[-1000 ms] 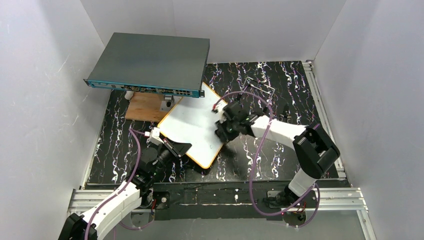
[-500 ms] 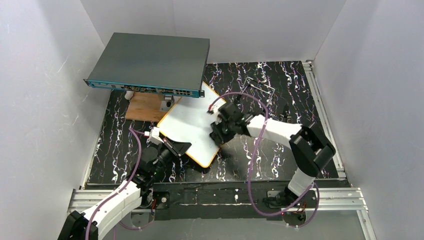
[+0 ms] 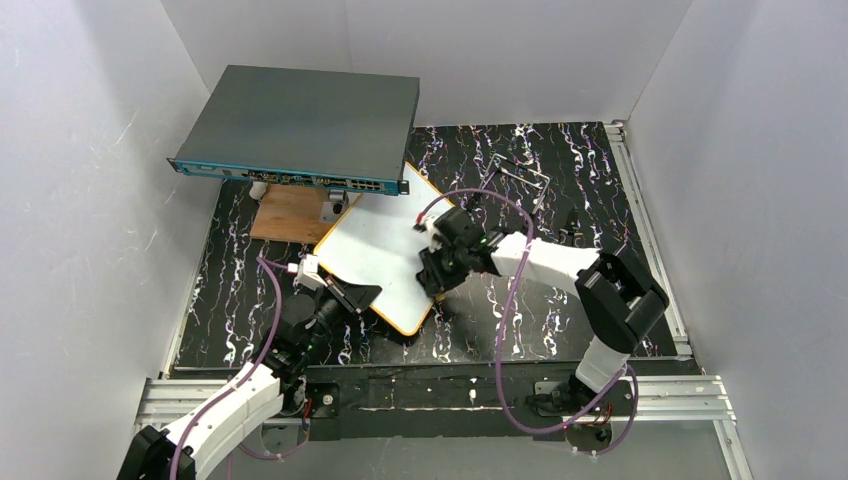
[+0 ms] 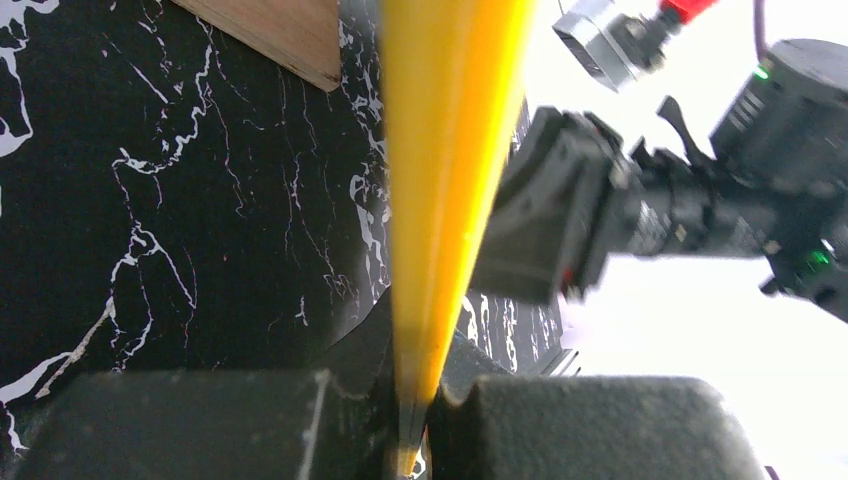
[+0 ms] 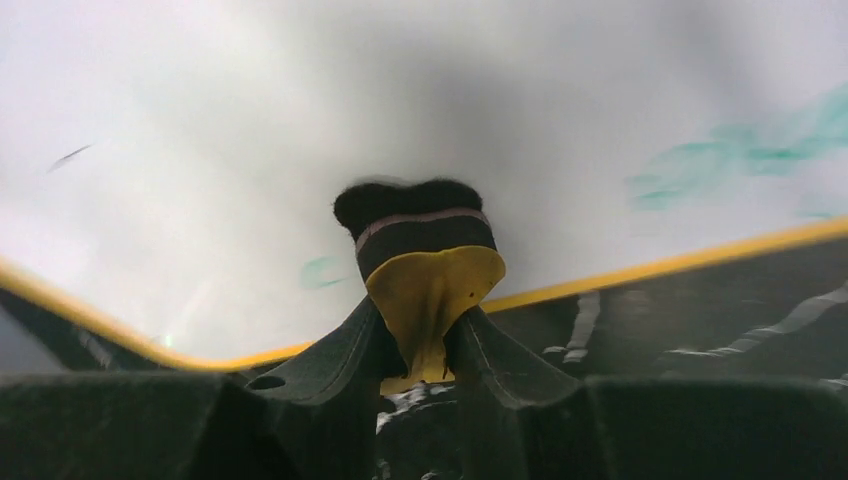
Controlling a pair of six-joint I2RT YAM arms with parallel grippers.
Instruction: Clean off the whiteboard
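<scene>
The whiteboard (image 3: 375, 250), white with a thin yellow-orange frame, lies at an angle over the middle of the black marbled table (image 3: 580, 170). Its far corner is close to the front corner of a dark-grey flat box (image 3: 300, 125), with a brown wooden board (image 3: 290, 213) just to its left.

The left gripper (image 3: 345, 290) is clamped tight on the near-left edge of the frame. In the left wrist view the yellow edge (image 4: 440, 200) runs straight out from between its closed pads.

The right gripper (image 3: 432, 272) is partly closed on a small eraser (image 5: 420, 240) with a yellow body and black felt. The felt is pressed against the white surface just inside the board's near-right edge.

Over the last second the right gripper and eraser have slid a short way left and toward the arms, along the right side of the board. The board and the left gripper have stayed where they were. This looks like a wiping stroke in progress while the other arm steadies the board.

The right wrist view shows faint green smears left on the surface, a larger one (image 5: 745, 150) to the right of the eraser and a small one (image 5: 322, 270) just to its left. The erasing seems well along but not finished, and more passes over those patches look needed
</scene>
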